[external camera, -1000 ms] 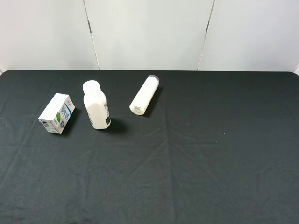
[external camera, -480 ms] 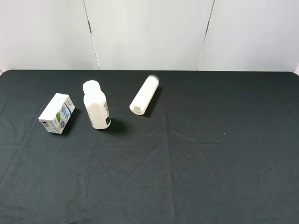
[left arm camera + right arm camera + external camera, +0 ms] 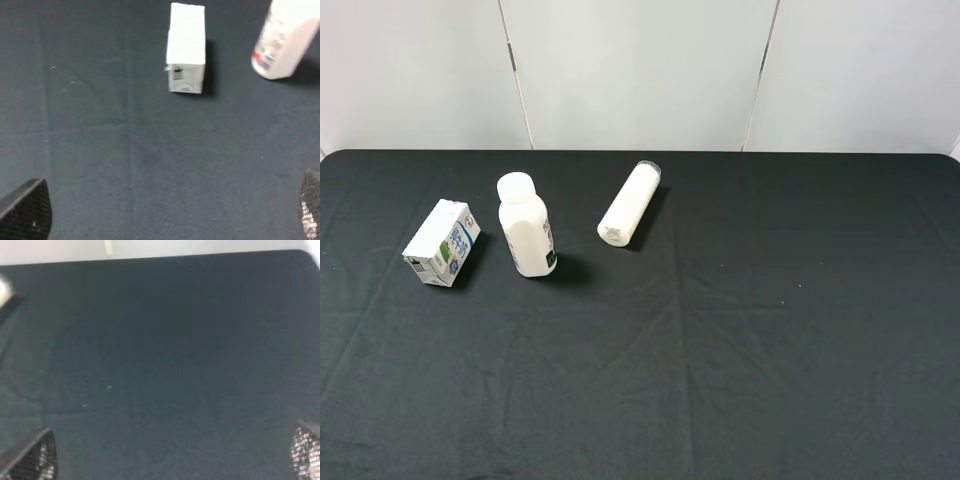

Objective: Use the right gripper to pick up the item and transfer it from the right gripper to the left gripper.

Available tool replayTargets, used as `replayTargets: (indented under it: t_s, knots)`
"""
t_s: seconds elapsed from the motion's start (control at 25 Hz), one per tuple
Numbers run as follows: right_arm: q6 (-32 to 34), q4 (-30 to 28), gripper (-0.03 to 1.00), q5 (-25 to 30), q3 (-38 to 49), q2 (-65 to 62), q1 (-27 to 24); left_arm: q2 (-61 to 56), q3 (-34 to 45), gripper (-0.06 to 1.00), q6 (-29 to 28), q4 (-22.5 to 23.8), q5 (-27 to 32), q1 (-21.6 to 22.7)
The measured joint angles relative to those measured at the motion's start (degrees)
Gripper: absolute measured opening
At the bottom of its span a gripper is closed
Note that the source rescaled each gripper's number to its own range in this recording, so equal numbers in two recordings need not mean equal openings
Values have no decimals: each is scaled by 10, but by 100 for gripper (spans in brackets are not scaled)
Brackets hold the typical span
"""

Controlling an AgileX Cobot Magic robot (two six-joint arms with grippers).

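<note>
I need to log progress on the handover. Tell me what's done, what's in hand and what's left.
Done: nothing yet. The drink carton lies untouched on the black table, left of the white capped bottle and the white tube.
In hand: nothing. The right gripper is open over bare cloth, away from the carton; the left gripper is open too, with the carton in its view.
Left: the pickup by the right gripper, then the transfer to the left.

Right pincer (image 3: pixel 172 455) spread wide, empty, above bare black cloth (image 3: pixel 165 355).
</note>
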Motion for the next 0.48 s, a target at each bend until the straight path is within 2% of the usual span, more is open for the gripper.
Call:
replayTargets:
  t_s: [0.12, 0.48]
  knots:
    - [0, 0, 100, 0, 0, 0, -5, 0, 0, 97, 0, 0, 0, 22]
    - [0, 0, 100, 0, 0, 0, -5, 0, 0, 97, 0, 0, 0, 22]
